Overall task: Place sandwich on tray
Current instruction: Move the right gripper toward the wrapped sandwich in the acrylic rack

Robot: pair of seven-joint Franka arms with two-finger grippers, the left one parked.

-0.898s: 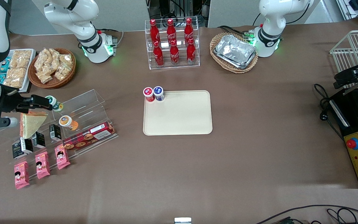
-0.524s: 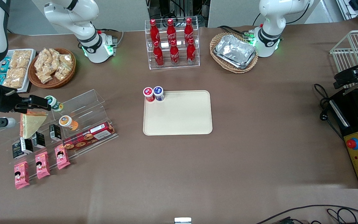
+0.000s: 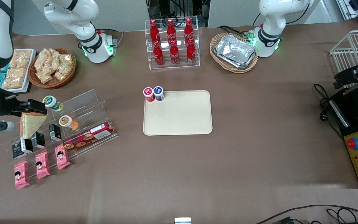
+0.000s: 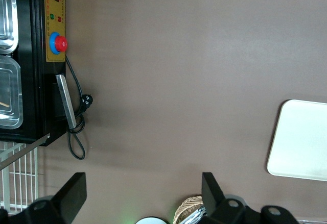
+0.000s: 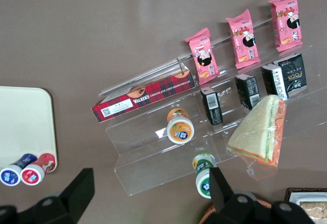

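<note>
Above the clear display rack (image 3: 82, 105) at the working arm's end of the table, your claw (image 3: 31, 107) hovers with its fingers spread wide and nothing between them, as the right wrist view makes plain. Well below it and a little nearer the front camera, the sandwich (image 3: 29, 124) leans on a rack step in its clear wrap, bread face outward and filling edge to one side, a pose that offers the wedge's flat sides to a pinch. Close beside the sandwich a green-lidded jar (image 3: 53, 103) lies on the same rack, with an orange-lidded jar (image 3: 68, 122) one step down; judging by that crowding, your descent needs to favour the sandwich. Farther out, toward the middle of the table, the cream tray (image 3: 179, 118) waits well apart from the claw, bare except for two small capped jars (image 3: 153, 93) at one corner, so ample room remains. The pick, by all signs, is not yet made.
</note>
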